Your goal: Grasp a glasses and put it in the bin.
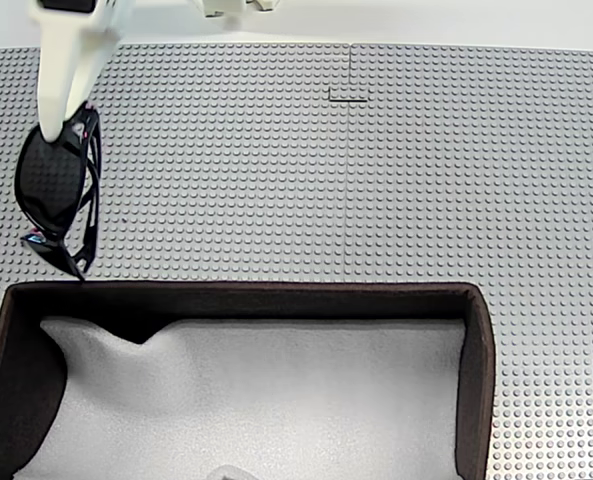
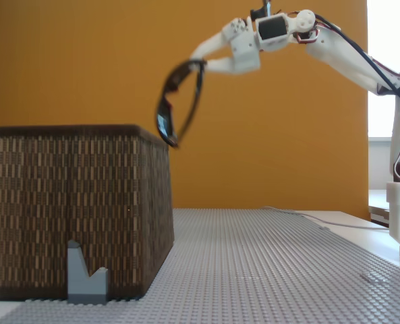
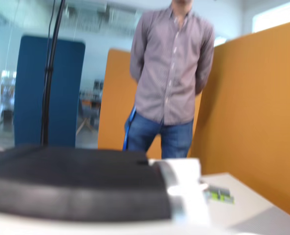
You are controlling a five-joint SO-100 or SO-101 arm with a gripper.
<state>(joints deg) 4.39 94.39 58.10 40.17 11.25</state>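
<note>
black-framed dark-lens sunglasses (image 2: 177, 102) dangling in mid-air, just off the right top edge of the box in a fixed view | white two-finger gripper (image 2: 205, 65) pinching their frame | brown woven bin (image 2: 78, 209), white foam lining (image 1: 276, 400) | grey studded baseplate (image 1: 376, 180)

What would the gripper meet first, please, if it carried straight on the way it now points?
Apart from the glasses it holds, hanging at its tip, probably the bin. In a fixed view the gripper points down-left toward the bin's top edge; depth is unclear, so it might pass over the near rim into the foam-lined inside.
</note>
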